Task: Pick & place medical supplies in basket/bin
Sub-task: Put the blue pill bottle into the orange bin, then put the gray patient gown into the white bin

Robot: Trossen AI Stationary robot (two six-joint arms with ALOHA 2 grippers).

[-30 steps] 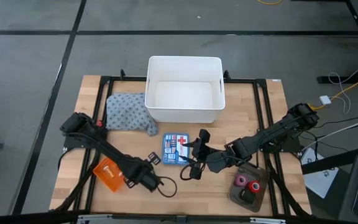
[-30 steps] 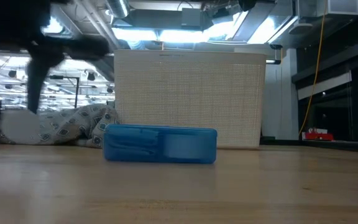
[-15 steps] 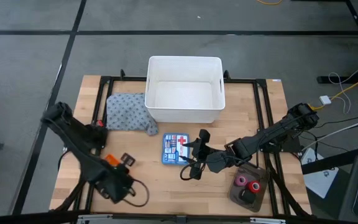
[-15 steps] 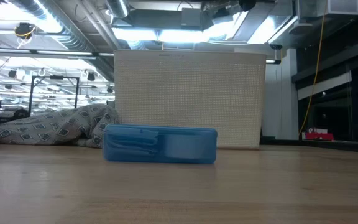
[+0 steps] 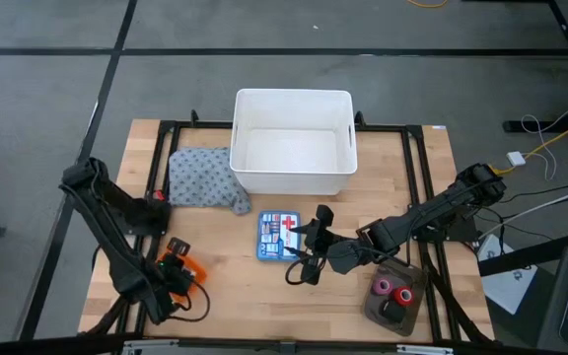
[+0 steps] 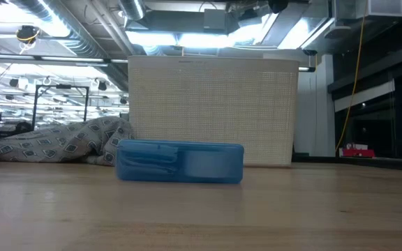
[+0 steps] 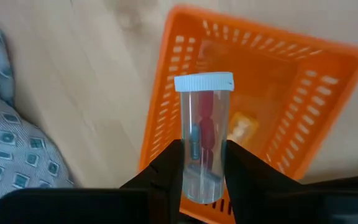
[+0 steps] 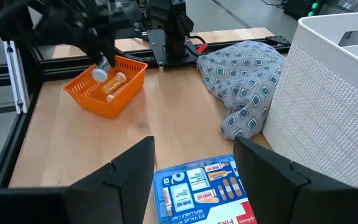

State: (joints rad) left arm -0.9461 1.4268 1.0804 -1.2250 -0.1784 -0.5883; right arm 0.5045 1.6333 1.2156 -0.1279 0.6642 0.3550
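My left gripper (image 7: 202, 163) hangs directly above the small orange plastic basket with slatted low sides (image 7: 291, 130), closed on a clear plastic vial with a white cap (image 7: 202, 134). The fingers (image 7: 166, 171) clamp the lower half of the tube on both flanks; the cap end points away from the wrist. Reddish and dark contents show through the wall; I cannot identify them. The overhead view places this gripper at the near left corner of the wooden table (image 5: 235, 296), well apart from the large white plastic tub (image 5: 293, 143).

Handling judgement: the vial looks light, rigid and smooth-walled, so it could slip or rotate in the pads; the mid-body hold seems adequate. The cap should not be used as a grip point.

A yellowish vial (image 8: 114, 79) already lies in the basket. The grey patterned cloth (image 8: 244, 74) rests against the tub's left side; it is soft and would need pinching at a raised fold.

My right gripper (image 8: 194, 171) waits with its fingers half open, empty, just over the blue first-aid box (image 8: 207, 190). Pink, red and black tape rolls (image 5: 390, 292) sit in a dark tray (image 5: 402, 316) at the near right.
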